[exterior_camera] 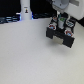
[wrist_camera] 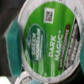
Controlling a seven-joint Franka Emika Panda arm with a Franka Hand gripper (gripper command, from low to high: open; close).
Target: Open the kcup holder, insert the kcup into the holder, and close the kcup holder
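— Where's the gripper [exterior_camera: 61, 21]?

— Hanging over the kcup holder [exterior_camera: 62, 36], toward the exterior view's upper right. Pale arm body coming down from the top edge of that view, dark finger parts below it.

— Holding anything?

— Yes, clamped on the kcup [wrist_camera: 49, 34]. In the wrist view, filling nearly the whole picture: round green lid tilted toward the camera, white rim around it, "DARK MAGIC" printed in white, a small square code patch near one edge. Teal pad material [wrist_camera: 13, 42] pressed along one side of the pod, so narrow, closed about the cup. In the exterior view, a small greenish spot between the fingers, too blurred to say more.

— And the holder itself?

— Directly beneath the hand, resting on the white table [exterior_camera: 25, 57]. Black, boxy, with a lower black part jutting forward toward the camera. Red-and-white pods [exterior_camera: 53, 24] just beside the hand on the exterior view's left, another one [exterior_camera: 69, 31] on its right, both seated on the black unit.

— Pod touching the holder?

— Cannot tell; too coarse at that spot.

— Anything else around?

— White bottle-like object [exterior_camera: 25, 10] well away from the hand, at the back of the table, with dark clutter along the far edge.
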